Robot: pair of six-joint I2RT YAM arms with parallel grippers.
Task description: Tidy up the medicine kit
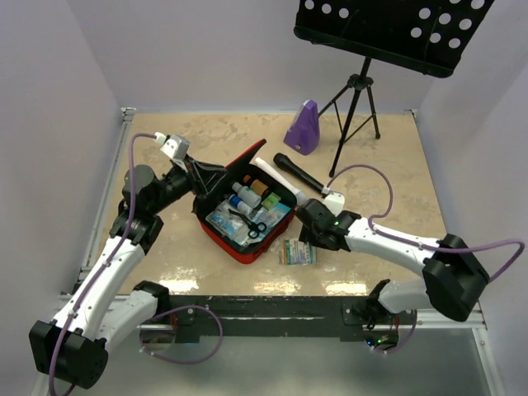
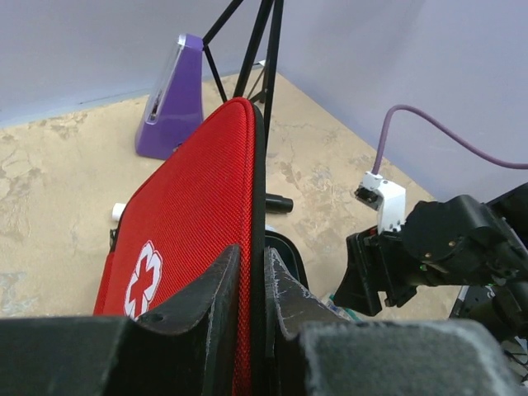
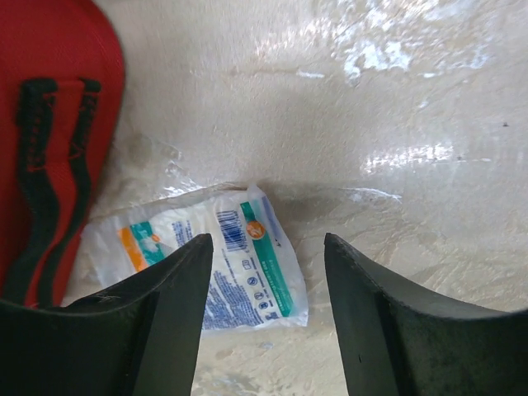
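- From above, the kit (image 1: 221,239) lies open mid-table (image 1: 388,165), turned like a diamond with one corner toward the arms.
- It is oblong, its long axis running from near-left to far-right. The hinge edge is on its far-left side, the mouth faces up, and the lid stands tipped back to the left.
- The left gripper (image 1: 206,175) is at the lid's top edge. The right gripper (image 1: 307,233) hangs just off the kit's near-right wall, over a packet (image 1: 297,252) lying flat there.
- Bottles and packets already fill much of the kit. Beyond it are a black stick (image 1: 299,173), a metronome (image 1: 303,128) and a stand (image 1: 355,107).
- In the left wrist view, that gripper is pinched on the lid's rim, one finger on each face. The red outside with its cross (image 2: 142,279) faces left of the fingers, and the lid stands nearly upright.
- In the right wrist view, the jaws stand apart with nothing between them. The packet lies on the table below, mostly under the left finger (image 3: 165,305), with the kit's red side and strap (image 3: 37,165) just left of it.
- The packet's long side runs roughly across the jaw gap, slightly tilted.
- My read is that the step in hand is getting this loose packet into the kit while the lid is held back.
- Next the right arm would need to shift toward the kit to centre on the packet, drop to the table and nip the thin packet. It would then lift it over the near-right wall.
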